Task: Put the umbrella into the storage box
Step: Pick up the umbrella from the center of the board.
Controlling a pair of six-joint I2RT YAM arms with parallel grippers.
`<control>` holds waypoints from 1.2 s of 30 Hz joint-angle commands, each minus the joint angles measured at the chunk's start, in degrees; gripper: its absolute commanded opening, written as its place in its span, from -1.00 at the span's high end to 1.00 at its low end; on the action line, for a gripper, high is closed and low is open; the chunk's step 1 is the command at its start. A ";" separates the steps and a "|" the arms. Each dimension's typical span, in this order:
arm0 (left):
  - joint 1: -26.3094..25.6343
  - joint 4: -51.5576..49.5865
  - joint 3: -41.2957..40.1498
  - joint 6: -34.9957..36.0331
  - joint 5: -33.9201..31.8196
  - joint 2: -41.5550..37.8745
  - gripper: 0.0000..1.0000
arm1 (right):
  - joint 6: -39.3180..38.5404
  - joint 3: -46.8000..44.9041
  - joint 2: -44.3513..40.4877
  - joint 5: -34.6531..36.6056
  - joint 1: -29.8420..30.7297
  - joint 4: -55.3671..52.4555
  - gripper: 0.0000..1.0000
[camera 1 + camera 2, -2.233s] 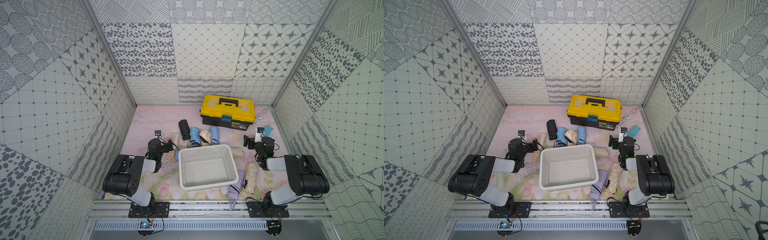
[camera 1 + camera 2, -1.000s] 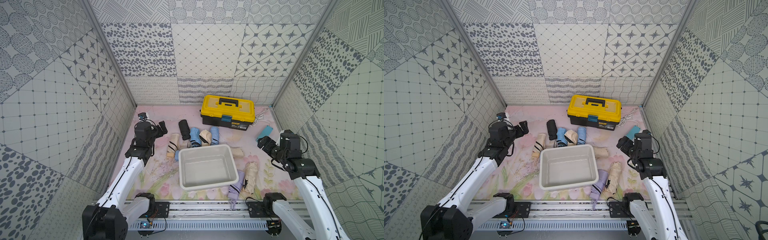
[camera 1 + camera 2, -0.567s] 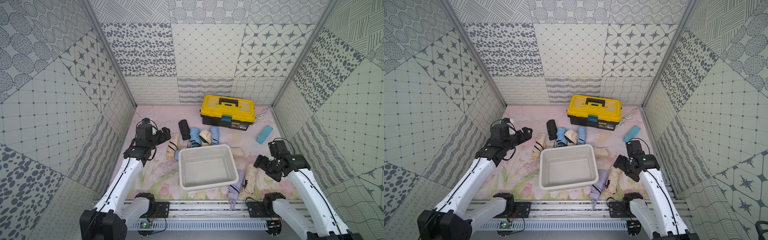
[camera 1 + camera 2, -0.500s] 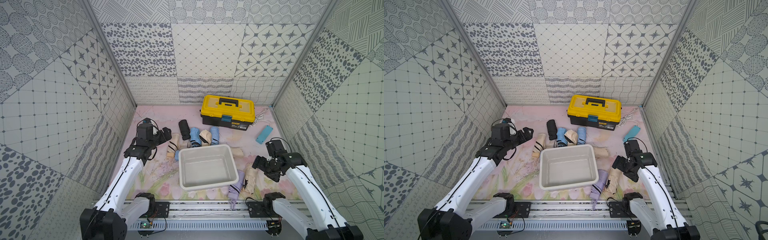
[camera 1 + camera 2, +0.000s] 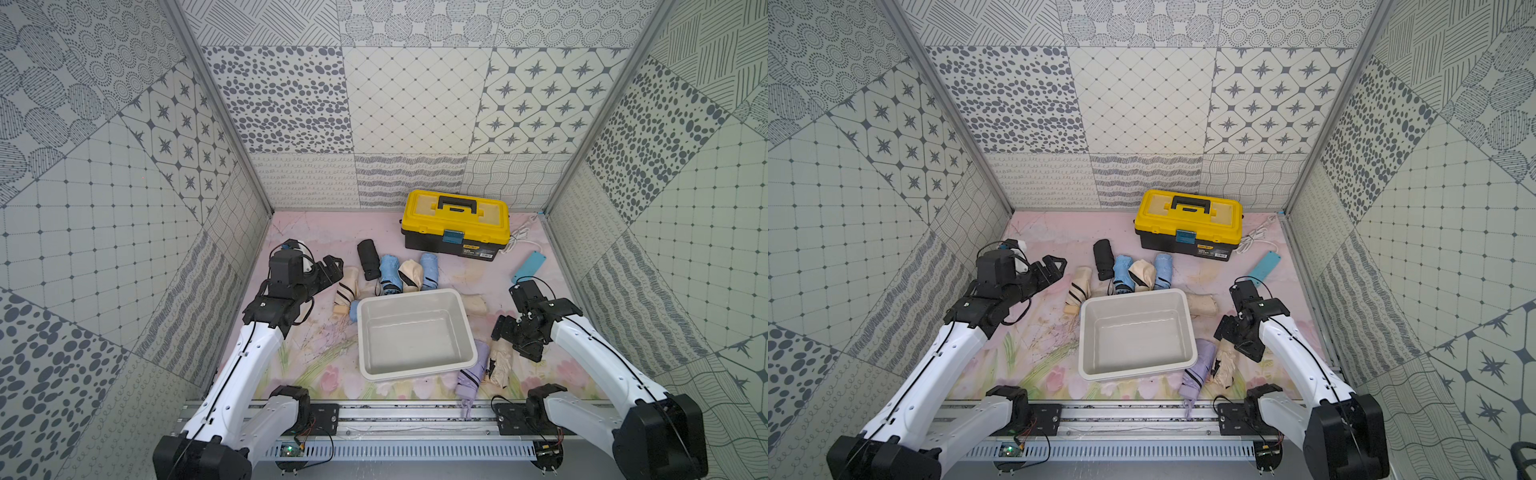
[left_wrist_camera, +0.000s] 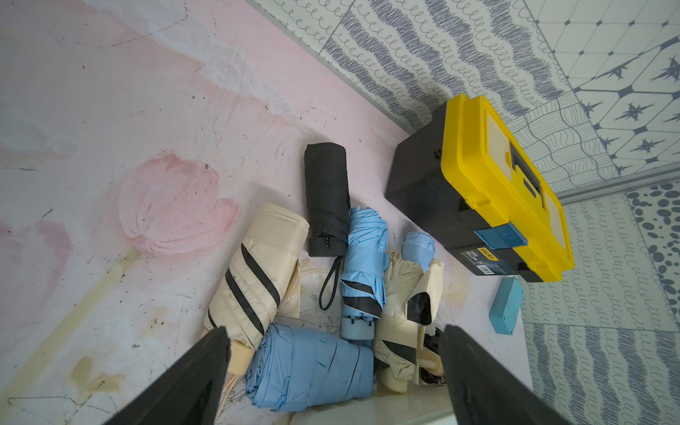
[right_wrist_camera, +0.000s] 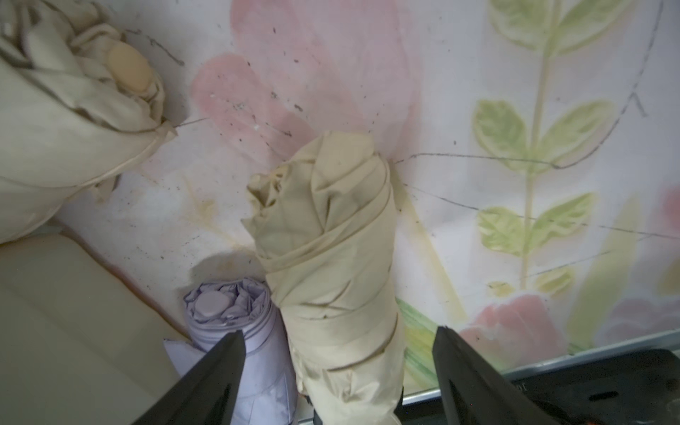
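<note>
The storage box is an empty white tub mid-table. Several folded umbrellas lie around it. A cream umbrella and a lilac umbrella lie side by side at the box's right front corner. My right gripper hangs open just above the cream umbrella, one finger on each side of it, not closed on it. My left gripper is open in the air, pointing at the pile behind the box: a striped cream umbrella, a blue umbrella and a black umbrella.
A yellow-lidded black toolbox stands at the back. A flat teal case with a white cable lies near the right wall. Another cream umbrella rests against the box's right side. Patterned walls close in three sides.
My right arm has moved toward the front of the table to hover over the cream umbrella. My left gripper has risen and tilted up.
</note>
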 commanded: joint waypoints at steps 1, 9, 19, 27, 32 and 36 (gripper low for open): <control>-0.17 0.87 -0.28 -2.68 3.97 -1.48 -0.87 | 0.28 -1.20 2.13 1.22 0.32 6.62 -0.68; -0.19 -1.08 1.81 -2.41 6.76 -1.62 -0.86 | -0.94 -2.19 7.80 0.21 0.32 13.58 -0.41; -0.26 -0.99 4.47 -0.79 9.50 0.57 -0.85 | -1.33 -4.30 10.38 0.81 0.32 16.11 -0.13; -0.25 -1.84 9.91 4.74 11.39 4.18 -0.85 | -0.66 -5.18 8.00 2.12 0.24 16.18 0.19; -2.62 -1.53 13.19 7.44 12.71 6.42 -0.83 | 0.19 -3.77 2.86 3.92 0.14 12.75 0.23; -8.44 -0.45 15.41 8.56 12.57 8.87 -0.82 | 0.78 -0.28 -2.40 7.56 0.05 6.26 0.28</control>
